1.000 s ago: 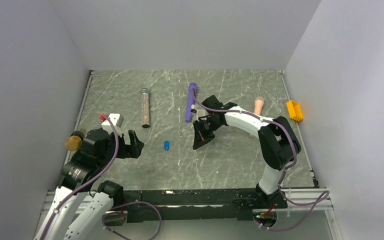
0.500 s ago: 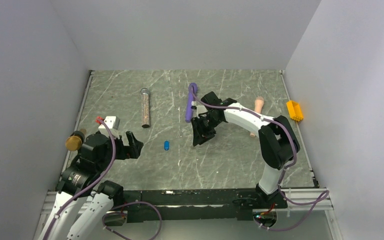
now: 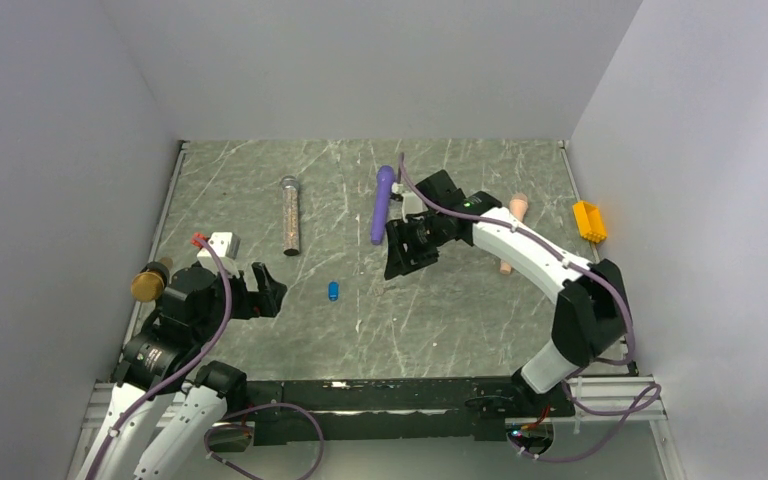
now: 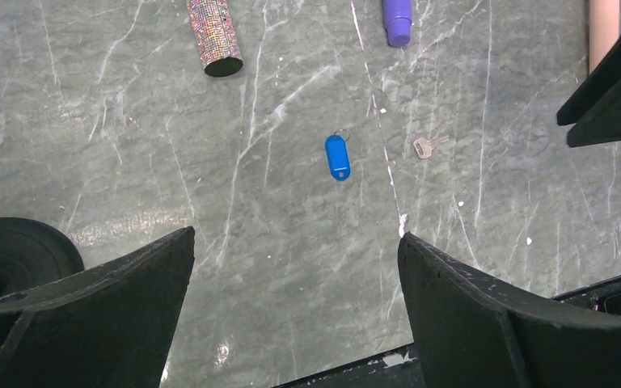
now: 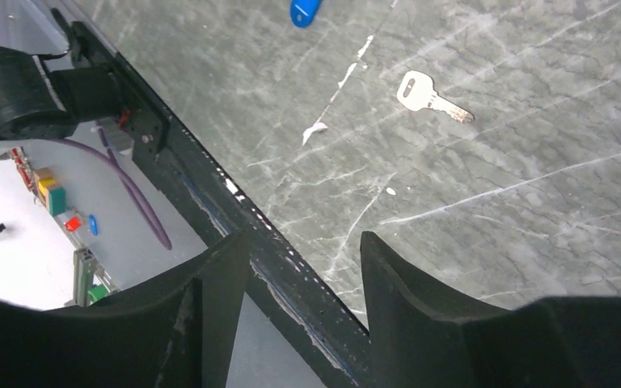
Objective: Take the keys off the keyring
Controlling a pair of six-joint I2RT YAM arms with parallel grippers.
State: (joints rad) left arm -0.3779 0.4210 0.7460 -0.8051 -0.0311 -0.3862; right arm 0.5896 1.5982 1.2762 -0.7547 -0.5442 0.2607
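Note:
The keyring (image 3: 333, 291), a small blue oblong tag with a thin metal ring, lies flat on the marble table (image 3: 480, 320). In the left wrist view the keyring (image 4: 337, 156) has one small grey key (image 4: 429, 145) lying loose just to its right, apart from it. The right wrist view shows that key (image 5: 433, 94) below my right gripper (image 5: 306, 238), and the tag (image 5: 305, 11) at the top edge. My right gripper (image 3: 396, 266) hovers open and empty, right of the tag. My left gripper (image 3: 268, 290) (image 4: 297, 234) stands wide open, left of the tag, holding nothing.
A purple wand (image 3: 382, 205) and a glittery tube (image 3: 290, 215) lie towards the back. A peach cylinder (image 3: 513, 215) and a yellow bin (image 3: 589, 220) sit at the right. A white block (image 3: 222, 243) and a gold-capped cylinder (image 3: 147, 285) are near the left arm.
My right gripper has opened from shut and drawn up, away from the table. The key lies free on the table. The left arm shifted only slightly.

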